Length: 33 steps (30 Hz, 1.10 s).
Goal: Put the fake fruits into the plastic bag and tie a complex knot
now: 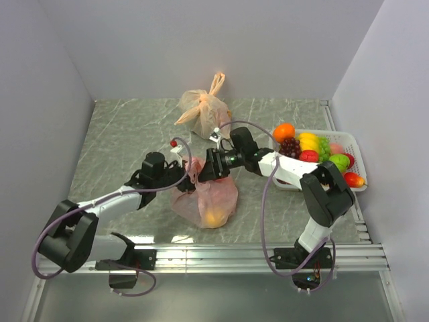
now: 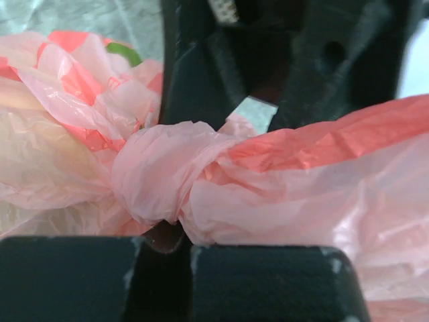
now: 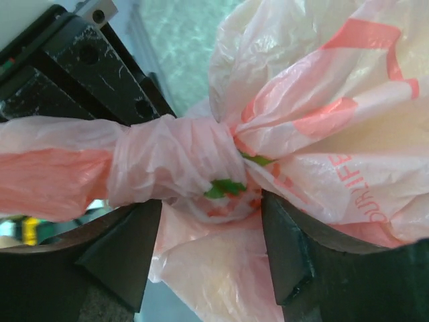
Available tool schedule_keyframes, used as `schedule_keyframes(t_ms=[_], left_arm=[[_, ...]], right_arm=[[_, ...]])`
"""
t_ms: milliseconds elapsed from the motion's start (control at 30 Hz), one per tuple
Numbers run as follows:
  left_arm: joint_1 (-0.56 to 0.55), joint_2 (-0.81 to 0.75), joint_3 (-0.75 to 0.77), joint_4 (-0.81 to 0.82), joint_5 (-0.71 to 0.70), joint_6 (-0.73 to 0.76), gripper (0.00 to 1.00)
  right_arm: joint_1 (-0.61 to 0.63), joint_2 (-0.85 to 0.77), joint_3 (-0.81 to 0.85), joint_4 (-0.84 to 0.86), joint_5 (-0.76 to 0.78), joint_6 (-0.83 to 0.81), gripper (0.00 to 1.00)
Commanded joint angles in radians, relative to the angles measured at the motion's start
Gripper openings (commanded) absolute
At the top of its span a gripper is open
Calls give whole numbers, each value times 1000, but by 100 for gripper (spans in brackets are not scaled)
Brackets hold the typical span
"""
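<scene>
You've got the knot (image 3: pixel 171 164) mid-frame inside the right gripper (image 3: pixel 208 221), jaws spread; left gripper (image 2: pixel 175 253) looks pressed shut. Cinch slow & level, plastic bag (image 1: pixel 209 198) prob tears.

top view: knot (image 2: pixel 157 171) hidden betw left gripper (image 1: pixel 191 168) & right gripper (image 1: pixel 209 164), grip of both unclear; fruit (image 1: pixel 214 217) in plastic bag (image 1: pixel 201 200) a yellow-orange smear; left wrist: bag cut off rt edge

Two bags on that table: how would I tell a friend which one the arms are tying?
Look at the grey table, middle, towards the front. The pink-red bag lies slumped there; the paler bag behind it sits with one handle upright.
</scene>
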<state>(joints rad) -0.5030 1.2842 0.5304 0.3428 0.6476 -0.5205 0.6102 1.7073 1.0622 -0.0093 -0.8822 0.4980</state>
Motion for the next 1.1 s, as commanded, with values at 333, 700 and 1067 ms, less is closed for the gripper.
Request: schedule_keyframes(t_ms=[333, 700, 1067], left_arm=[[41, 23, -129, 571, 162, -366, 0], [41, 17, -116, 486, 170, -303, 0], [41, 6, -113, 441, 198, -257, 0]], right_arm=[[102, -77, -85, 338, 9, 344, 71], [96, -162, 12, -160, 113, -110, 71], [-65, -271, 79, -333, 37, -225, 81]])
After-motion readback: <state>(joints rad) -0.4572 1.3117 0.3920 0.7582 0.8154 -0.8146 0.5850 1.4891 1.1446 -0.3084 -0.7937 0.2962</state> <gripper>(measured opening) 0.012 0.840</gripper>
